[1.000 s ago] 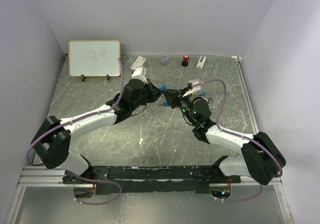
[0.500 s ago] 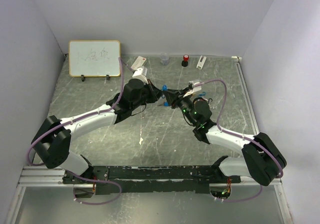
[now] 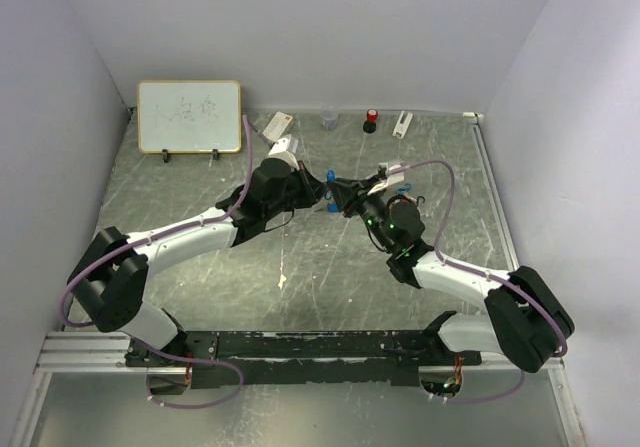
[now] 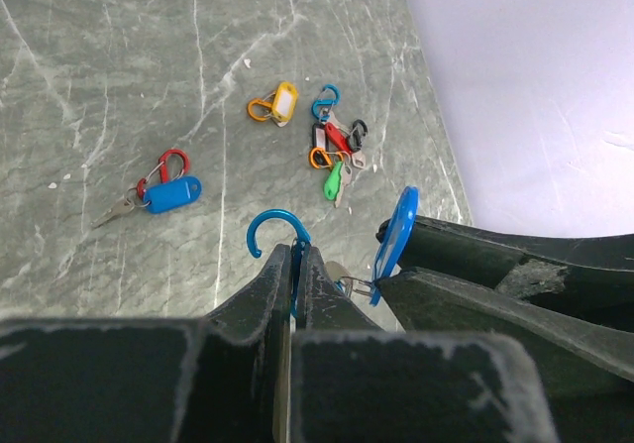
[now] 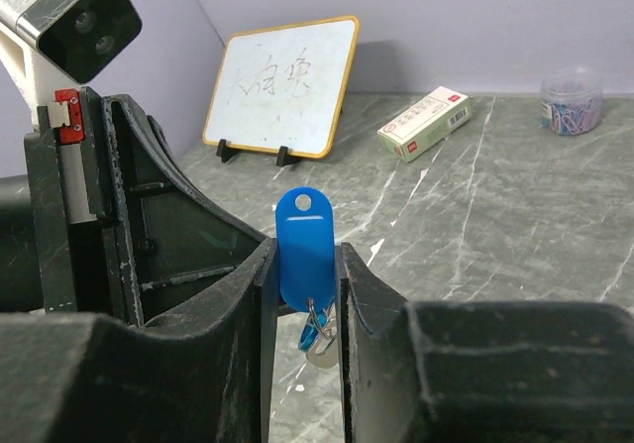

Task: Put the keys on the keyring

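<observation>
1. The two arms meet nose to nose over the middle of the table (image 3: 170, 187), a little toward the back.
2. The left gripper (image 4: 297, 265) has its fingers pressed tight together on a blue clip (image 4: 280, 215). The clip's hooked end sticks up just past the fingertips.
3. The right gripper (image 5: 302, 270) is pinching the blue-tagged key (image 5: 302, 245) by its plastic tag. The tag stands upright between the two fingers, with the small ring and the metal key dangling under it.
4. The held tag and the held clip are just beside each other, both up off the table. The ring under the tag sits next to the left fingers, but I cannot tell whether it touches the clip.
5. The other keys lie flat on the table beyond the grippers.
   - A second blue-tagged key (image 4: 170, 193) is off by itself, hooked to a red clip (image 4: 170, 163).
   - A yellow tag (image 4: 284, 101) lies joined to an orange clip (image 4: 260, 110).
   - Near that is a heap of keys (image 4: 333, 158) with red and green tags, mixed with blue, orange and black clips.
6. Along the back edge, a whiteboard (image 5: 282, 86) is propped on its stand. A box (image 5: 426, 123) lies flat beside it, and farther along is a clear jar (image 5: 570, 99) of coloured paper clips.
</observation>
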Controlling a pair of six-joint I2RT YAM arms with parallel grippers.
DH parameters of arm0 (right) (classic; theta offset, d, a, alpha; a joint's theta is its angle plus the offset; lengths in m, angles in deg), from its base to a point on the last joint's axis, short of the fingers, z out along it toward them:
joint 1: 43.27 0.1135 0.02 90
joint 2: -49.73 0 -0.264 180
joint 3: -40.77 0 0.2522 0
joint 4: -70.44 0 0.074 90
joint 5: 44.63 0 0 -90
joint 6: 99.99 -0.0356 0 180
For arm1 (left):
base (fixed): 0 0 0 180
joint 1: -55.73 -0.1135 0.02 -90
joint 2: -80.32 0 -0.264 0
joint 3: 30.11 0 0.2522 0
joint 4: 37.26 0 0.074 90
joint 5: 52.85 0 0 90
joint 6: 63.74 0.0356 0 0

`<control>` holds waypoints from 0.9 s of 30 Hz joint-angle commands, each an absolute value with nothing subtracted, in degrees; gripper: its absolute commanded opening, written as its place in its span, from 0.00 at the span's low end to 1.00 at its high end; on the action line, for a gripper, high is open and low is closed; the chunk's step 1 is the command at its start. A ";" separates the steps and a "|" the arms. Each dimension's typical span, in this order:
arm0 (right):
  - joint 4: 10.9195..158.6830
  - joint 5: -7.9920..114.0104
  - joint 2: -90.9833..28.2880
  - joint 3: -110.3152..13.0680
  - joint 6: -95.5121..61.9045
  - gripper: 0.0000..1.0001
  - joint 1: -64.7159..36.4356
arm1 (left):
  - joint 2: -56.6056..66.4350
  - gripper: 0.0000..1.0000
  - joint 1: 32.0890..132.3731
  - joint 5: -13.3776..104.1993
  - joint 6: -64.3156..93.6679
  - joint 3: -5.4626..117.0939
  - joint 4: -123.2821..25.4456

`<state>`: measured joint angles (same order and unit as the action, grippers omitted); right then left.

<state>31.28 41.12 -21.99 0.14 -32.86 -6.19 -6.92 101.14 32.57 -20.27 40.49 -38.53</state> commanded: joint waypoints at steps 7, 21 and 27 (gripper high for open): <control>28.93 41.41 -22.00 0.32 -31.98 0.00 -6.52 | -6.16 0.07 100.80 34.74 -19.62 42.63 -36.83; 28.72 41.76 -22.86 0.28 -32.11 0.00 -6.59 | -5.63 0.07 100.73 35.26 -19.88 42.36 -36.35; 28.49 42.27 -22.85 0.33 -32.01 0.00 -6.58 | -5.42 0.07 100.40 35.01 -20.14 42.06 -36.10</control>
<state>30.84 41.77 -22.54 0.14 -32.88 -6.36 -6.92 100.86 33.86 -20.27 40.49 -38.40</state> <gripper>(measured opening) 0.253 0.088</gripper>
